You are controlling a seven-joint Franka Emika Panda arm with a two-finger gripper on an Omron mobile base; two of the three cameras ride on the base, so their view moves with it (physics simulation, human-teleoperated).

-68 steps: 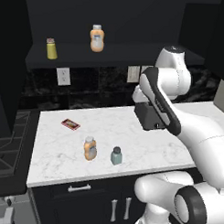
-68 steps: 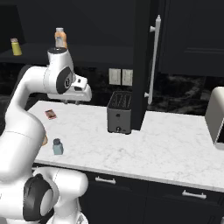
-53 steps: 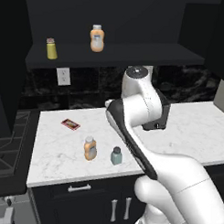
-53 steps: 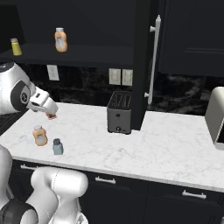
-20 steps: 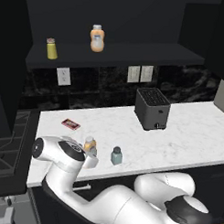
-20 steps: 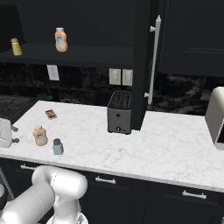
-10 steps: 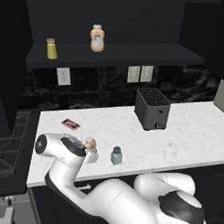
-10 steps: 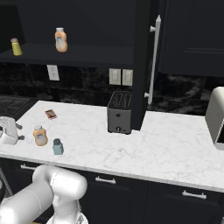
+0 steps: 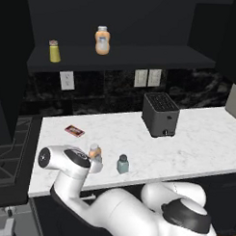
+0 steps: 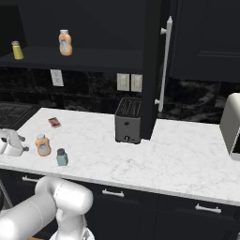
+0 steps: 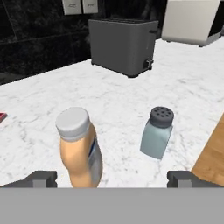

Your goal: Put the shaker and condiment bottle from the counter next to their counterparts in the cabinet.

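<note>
White marble counter (image 9: 196,137), flat, hard, smooth. Small orange plastic squeeze bottle w/ beige-grey cap (image 11: 80,148) stands near counter's front left edge: prob. light, a bit squishy, slick, tippy, so grab round mid body. Smaller pale blue see-thru shaker w/ grey holey cap (image 11: 156,133) just beside it: light, stiff. Gripper (image 11: 112,178) fingers wide apart, holding nothing.

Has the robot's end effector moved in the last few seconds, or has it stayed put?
Yes. The end effector has swung from near the toaster down to the counter's left end, now open beside the condiment bottle.
</note>
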